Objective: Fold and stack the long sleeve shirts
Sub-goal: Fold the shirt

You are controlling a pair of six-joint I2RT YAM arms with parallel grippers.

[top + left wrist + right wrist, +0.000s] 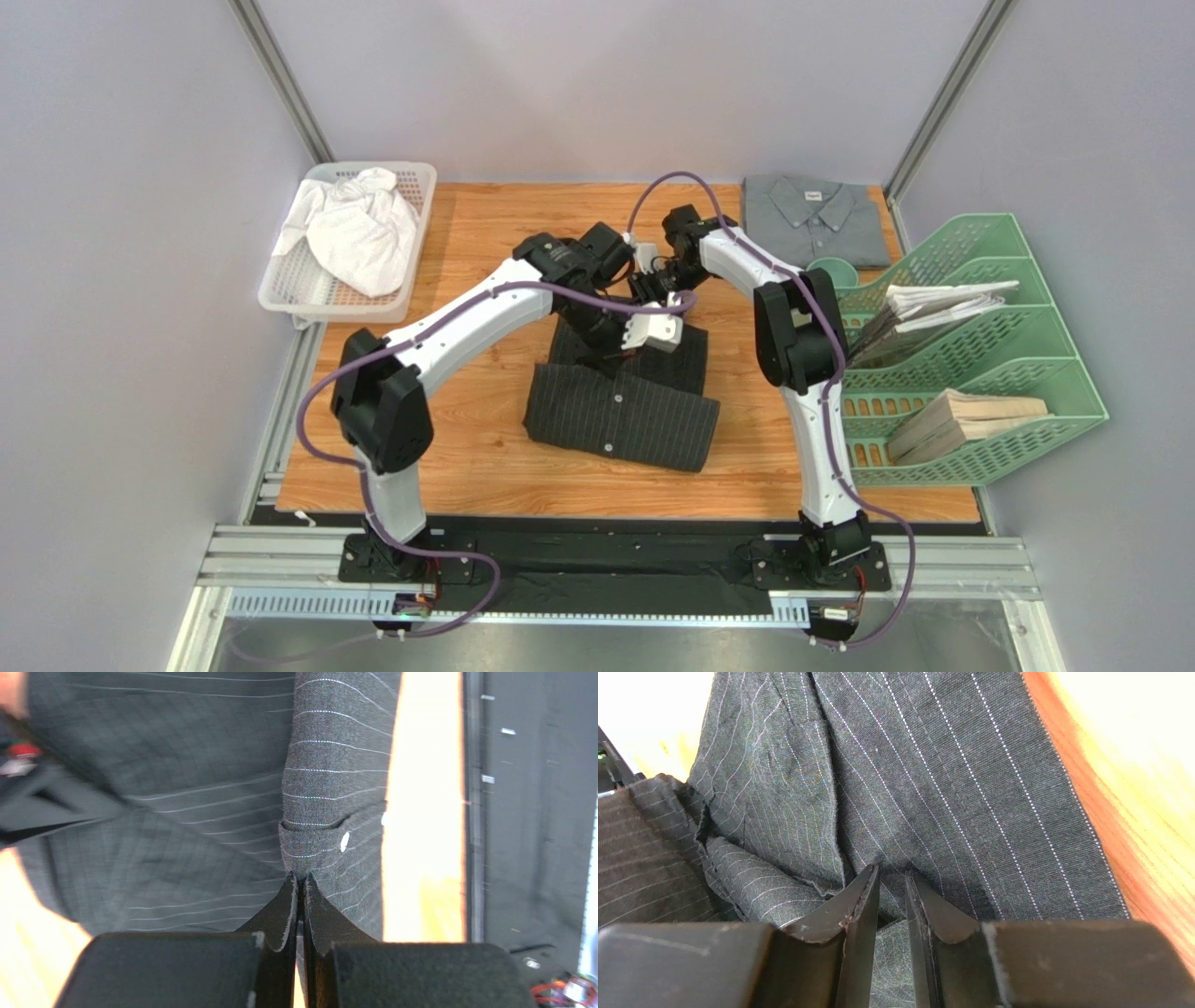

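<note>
The black pinstriped shirt [624, 413] lies partly folded in the middle of the wooden table. Its far part lies low on the table by the right gripper. My left gripper [606, 336] is shut on a fold of it; in the left wrist view [300, 876] the cloth [210, 763] runs away from the closed tips, with a white button near them. My right gripper [657, 297] sits just behind and to the right, and it pinches a pinstriped fold [962, 763] between nearly closed jaws [892, 871]. The plain grey shirt [818, 217] lies folded at the back right.
A white basket [302, 287] holding a crumpled white cloth [358, 224] stands at the back left. A green file rack [982, 350] with papers and brown envelopes stands along the right edge. Both arms cross over the table's middle.
</note>
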